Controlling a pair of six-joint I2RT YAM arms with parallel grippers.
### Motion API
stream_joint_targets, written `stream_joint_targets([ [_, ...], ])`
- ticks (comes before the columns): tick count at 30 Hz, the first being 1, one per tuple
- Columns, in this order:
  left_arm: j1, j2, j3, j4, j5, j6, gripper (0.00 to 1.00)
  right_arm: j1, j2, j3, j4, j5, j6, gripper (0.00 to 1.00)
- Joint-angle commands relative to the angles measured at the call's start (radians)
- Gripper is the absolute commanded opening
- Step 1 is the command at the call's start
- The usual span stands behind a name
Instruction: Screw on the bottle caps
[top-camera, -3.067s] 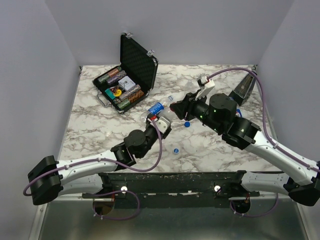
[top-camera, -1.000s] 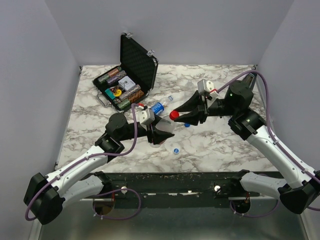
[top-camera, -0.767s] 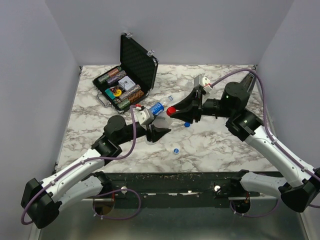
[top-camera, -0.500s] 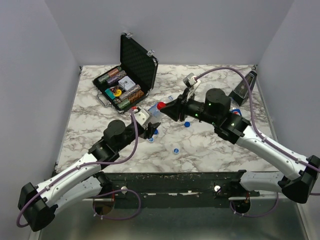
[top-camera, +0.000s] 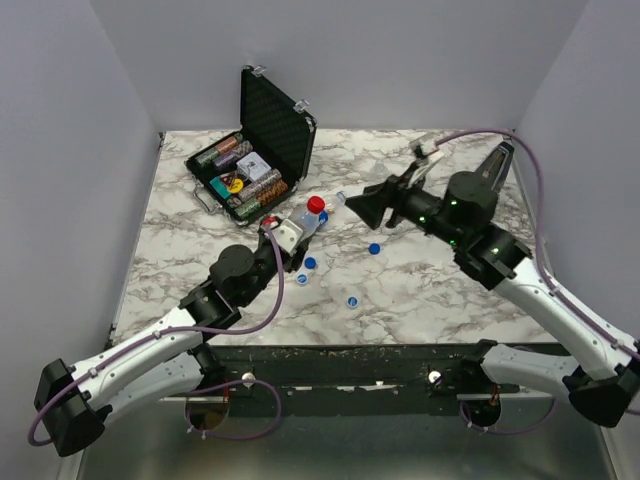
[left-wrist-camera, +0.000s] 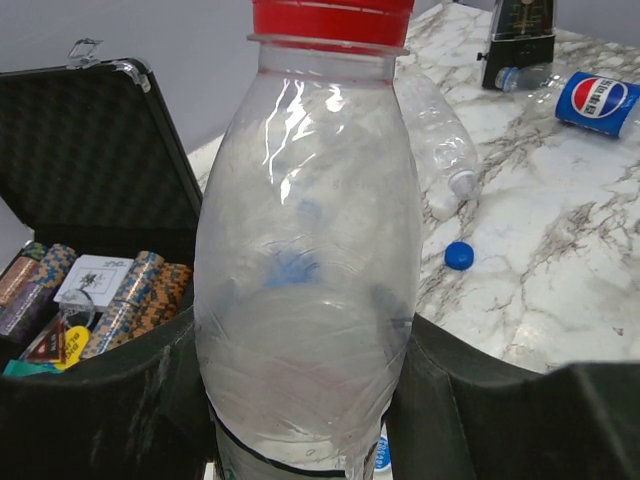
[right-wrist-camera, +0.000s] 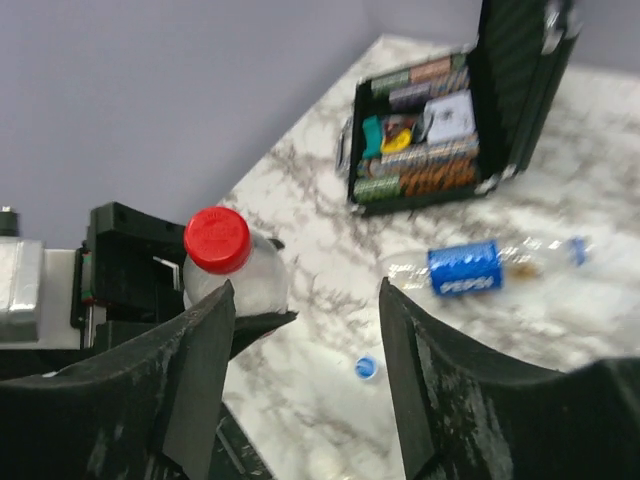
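Observation:
My left gripper (top-camera: 297, 240) is shut on a clear bottle (top-camera: 306, 225) and holds it upright above the table. A red cap (top-camera: 316, 204) sits on the bottle's neck. In the left wrist view the bottle (left-wrist-camera: 305, 280) fills the space between the fingers, with the red cap (left-wrist-camera: 330, 18) at the top edge. My right gripper (top-camera: 358, 207) is open and empty, a little to the right of the cap and apart from it. The right wrist view shows the cap (right-wrist-camera: 216, 240) and bottle (right-wrist-camera: 252, 283) beside its left finger. Several blue caps (top-camera: 310, 263) (top-camera: 373, 248) (top-camera: 352, 300) lie loose on the marble.
An open black case of poker chips (top-camera: 245, 170) stands at the back left. A Pepsi-labelled bottle (right-wrist-camera: 465, 268) lies behind the held bottle. Another Pepsi bottle (left-wrist-camera: 598, 100) and a black pyramid-shaped object (left-wrist-camera: 525, 40) are at the right back.
One second ago my right gripper held the red cap and brought it onto the bottle's neck. It has now let go and drawn back to the right. The cap stays on the bottle.

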Motion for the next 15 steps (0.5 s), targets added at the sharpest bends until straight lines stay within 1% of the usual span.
stream_joint_targets([
  [1, 0.067, 0.018, 0.048, 0.007, 0.253, -0.087, 0.50, -0.170, -0.100, -0.026, 0.114, -0.410, -0.145, 0.71],
  [2, 0.084, 0.023, 0.053, 0.013, 0.353, -0.106, 0.50, -0.203, -0.107, -0.038, 0.131, -0.501, -0.183, 0.72],
  [3, 0.091, 0.029, 0.055, 0.027, 0.419, -0.124, 0.50, -0.225, -0.110, -0.049, 0.169, -0.584, -0.209, 0.73],
  [4, 0.104, 0.037, 0.056, 0.042, 0.500, -0.143, 0.50, -0.239, -0.110, -0.052, 0.186, -0.641, -0.234, 0.74],
  [6, 0.114, 0.060, 0.067, 0.054, 0.634, -0.160, 0.50, -0.248, -0.107, -0.046, 0.190, -0.786, -0.315, 0.75],
  [7, 0.116, 0.072, 0.073, 0.057, 0.689, -0.161, 0.50, -0.248, -0.103, -0.044, 0.193, -0.820, -0.346, 0.75],
  [9, 0.116, 0.090, 0.079, 0.079, 0.767, -0.199, 0.49, -0.250, -0.091, -0.035, 0.191, -0.900, -0.384, 0.75],
  [10, 0.116, 0.099, 0.079, 0.089, 0.795, -0.212, 0.50, -0.250, -0.083, -0.032, 0.187, -0.928, -0.431, 0.75],
  [12, 0.116, 0.113, 0.078, 0.111, 0.852, -0.230, 0.50, -0.250, -0.069, -0.020, 0.171, -0.969, -0.475, 0.75],
  [15, 0.114, 0.130, 0.081, 0.137, 0.897, -0.256, 0.50, -0.250, -0.055, -0.012, 0.148, -1.008, -0.515, 0.75],
])
